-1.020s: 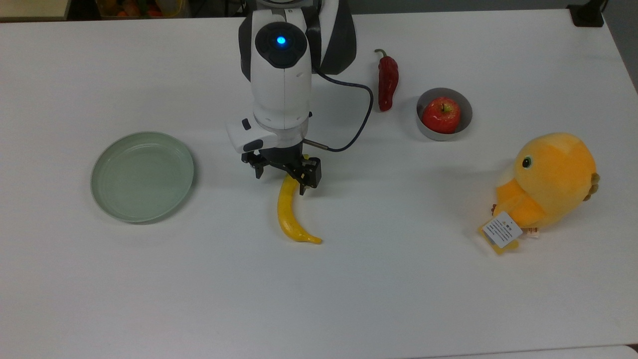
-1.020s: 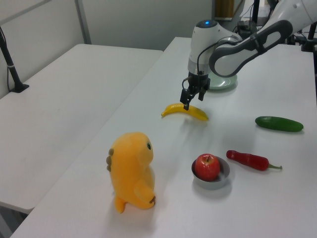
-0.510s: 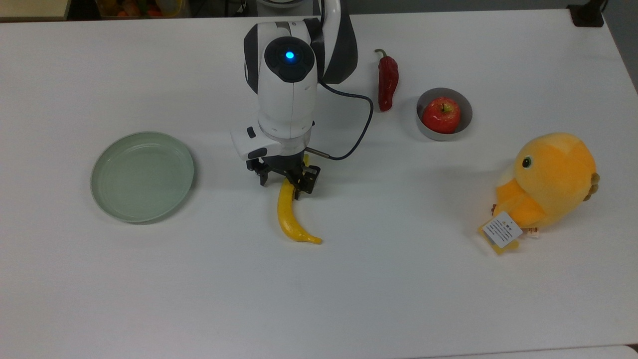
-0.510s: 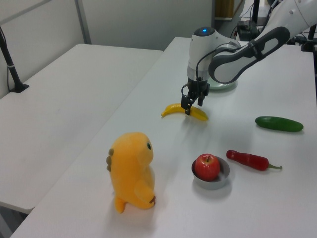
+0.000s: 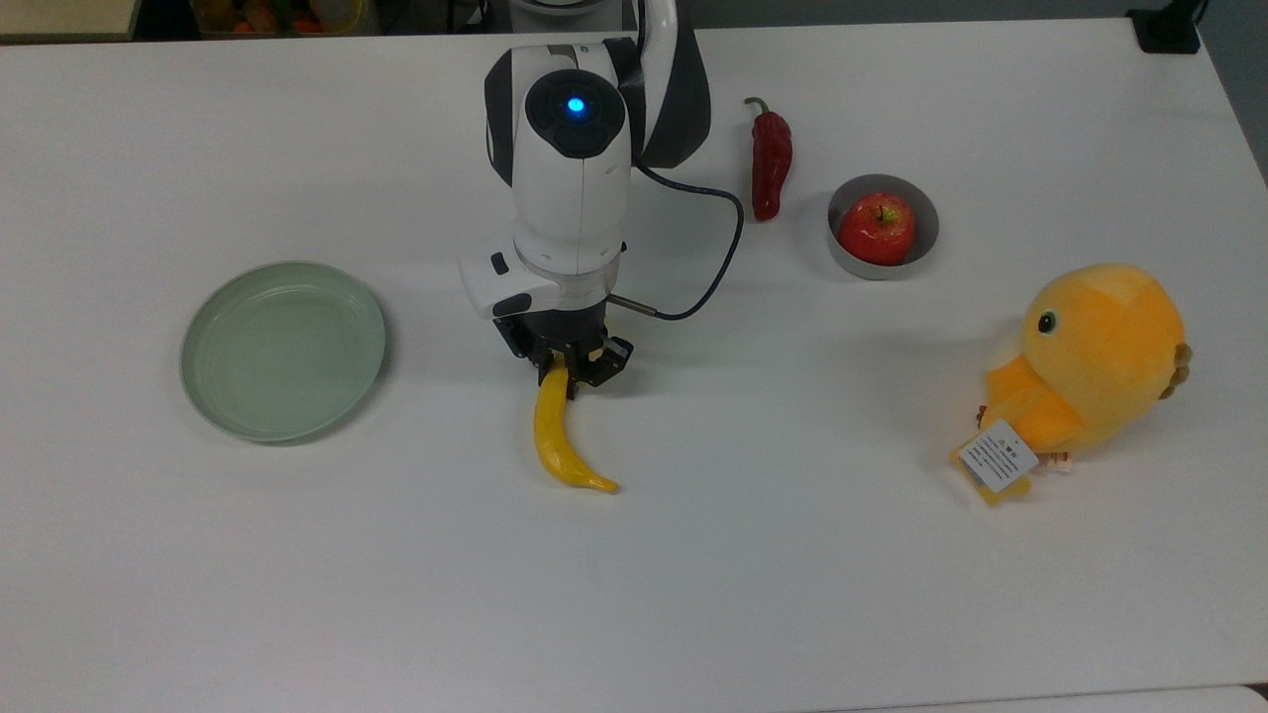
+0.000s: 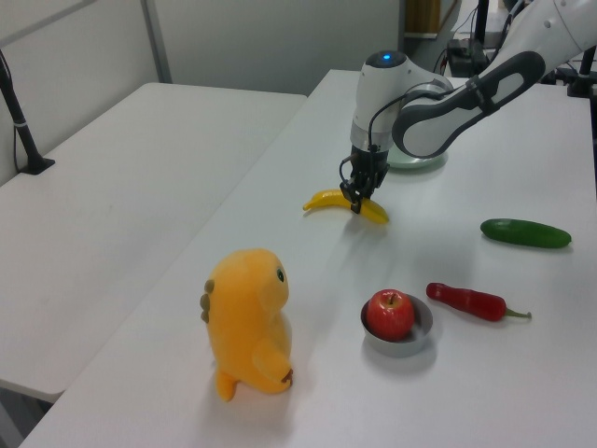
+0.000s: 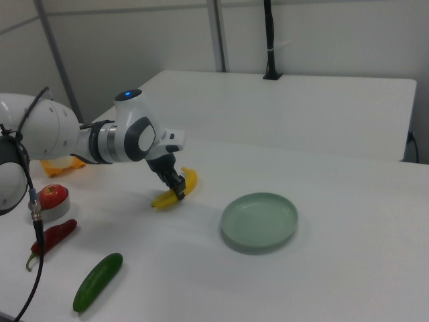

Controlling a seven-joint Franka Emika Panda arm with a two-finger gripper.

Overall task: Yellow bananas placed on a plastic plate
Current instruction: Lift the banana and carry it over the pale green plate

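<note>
Between the gripper (image 5: 561,370) jaws sits the banana (image 5: 555,436), clamped near one end.

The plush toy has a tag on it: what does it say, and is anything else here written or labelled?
Tag on the plush toy: white, with lines of dark print, too small to read.
Nothing readable on the arm, banana, plate or bowl.

No legible text anywhere.
</note>
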